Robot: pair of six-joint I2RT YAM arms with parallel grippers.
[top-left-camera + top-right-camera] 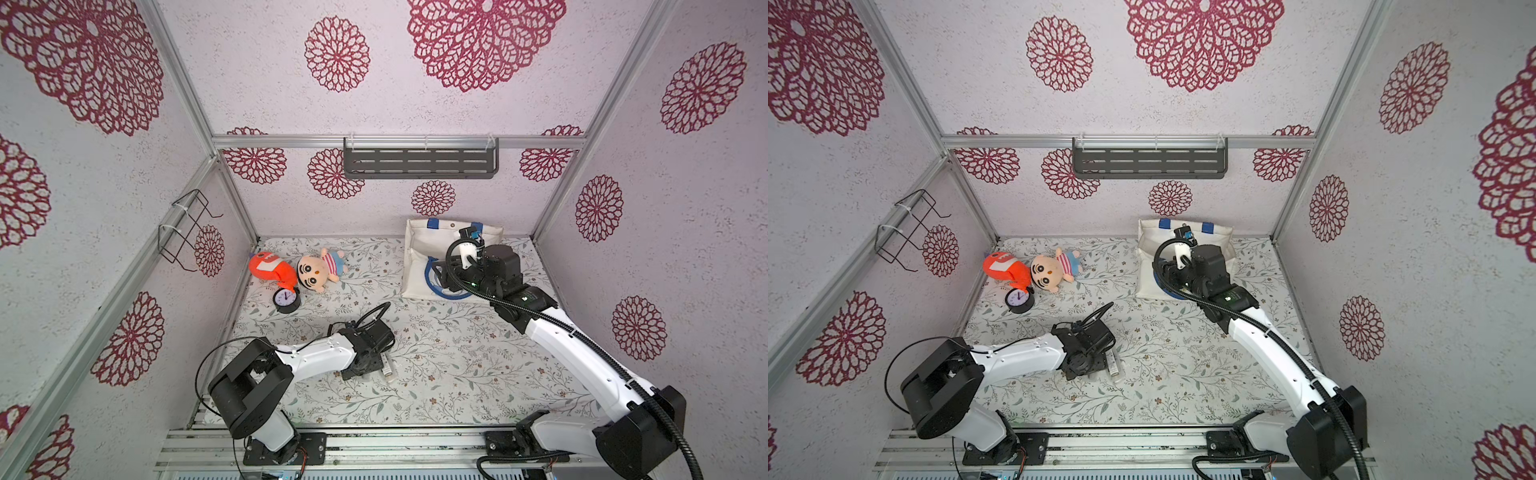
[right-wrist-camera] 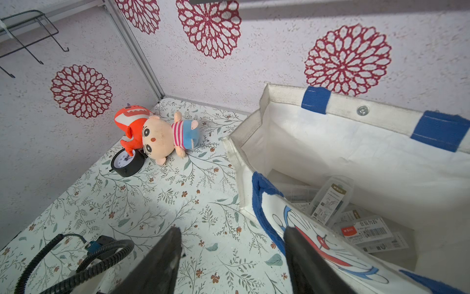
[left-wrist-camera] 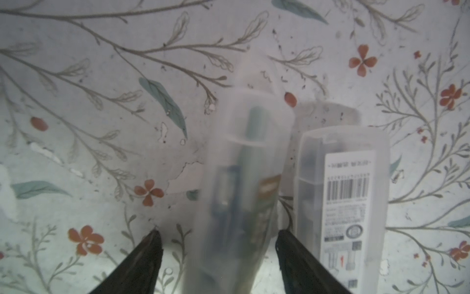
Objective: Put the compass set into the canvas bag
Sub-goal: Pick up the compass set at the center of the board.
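My left pincer [image 3: 216, 232] stands half open astride the compass set [image 3: 244, 163], gripping nothing yet, well apart from the canvas bag [image 1: 419, 257], so an off-centre squeeze could shoot it into the second case [image 3: 340, 193] beside it.

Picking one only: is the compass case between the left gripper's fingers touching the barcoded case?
Apart. Left wrist view shows tablecloth between the blurred compass case and barcoded case.

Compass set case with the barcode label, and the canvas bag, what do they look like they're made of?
Labelled compass set case: probably frosted translucent plastic, smooth; dark contents show dimly through it, and a paper barcode label is stuck on. Canvas bag: matte cream woven fabric with folded hems, blue webbing handles and what looks like a metal snap.
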